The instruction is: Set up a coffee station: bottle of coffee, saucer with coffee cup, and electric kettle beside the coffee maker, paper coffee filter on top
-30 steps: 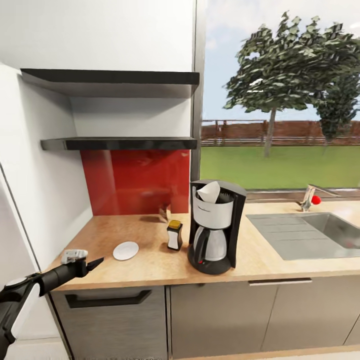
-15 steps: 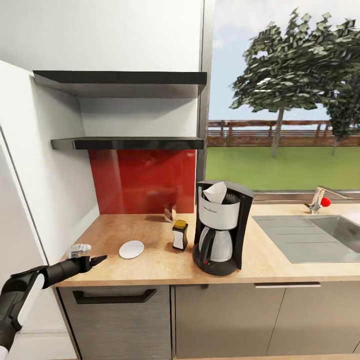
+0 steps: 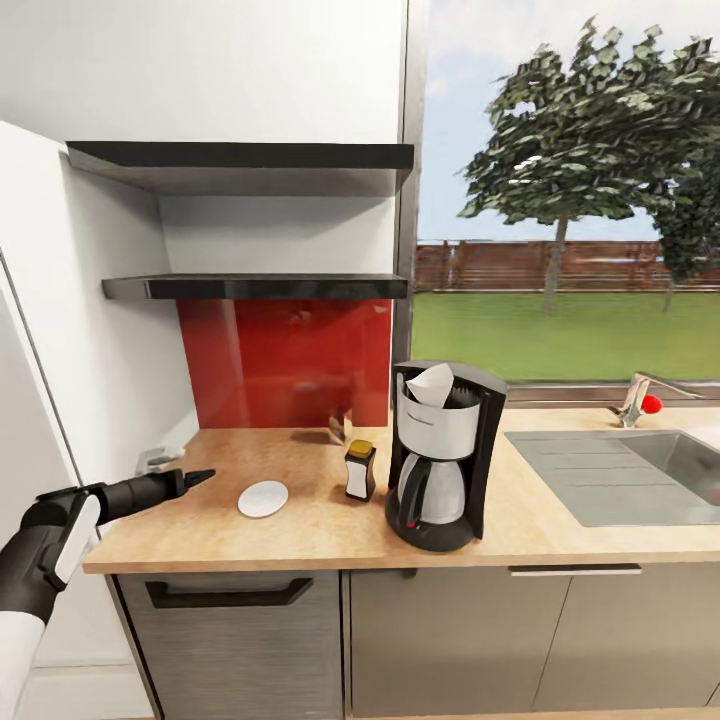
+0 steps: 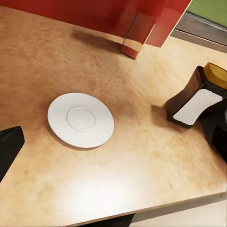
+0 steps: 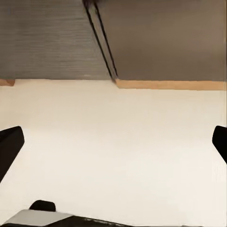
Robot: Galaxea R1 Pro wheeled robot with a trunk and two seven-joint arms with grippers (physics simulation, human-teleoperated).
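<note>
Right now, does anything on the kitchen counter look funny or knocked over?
Nothing is spilled or tipped. The coffee maker and the bottle of coffee stand upright, side by side. The paper coffee filter pokes up a little crooked from the machine's top. The saucer lies flat on the countertop with no cup on it.

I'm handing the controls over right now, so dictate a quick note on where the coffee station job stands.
Left gripper: above the countertop's left end, jaws open, carrying nothing.
Right gripper: jaws open, empty, aimed at the floor by the cabinet fronts.
Done: coffee maker on the counter, paper coffee filter in its top, bottle of coffee just beside it, saucer further along and bare.
Left: coffee cup onto the saucer, electric kettle beside the maker. A small whitish thing behind the left arm could be the cup; unclear.
</note>
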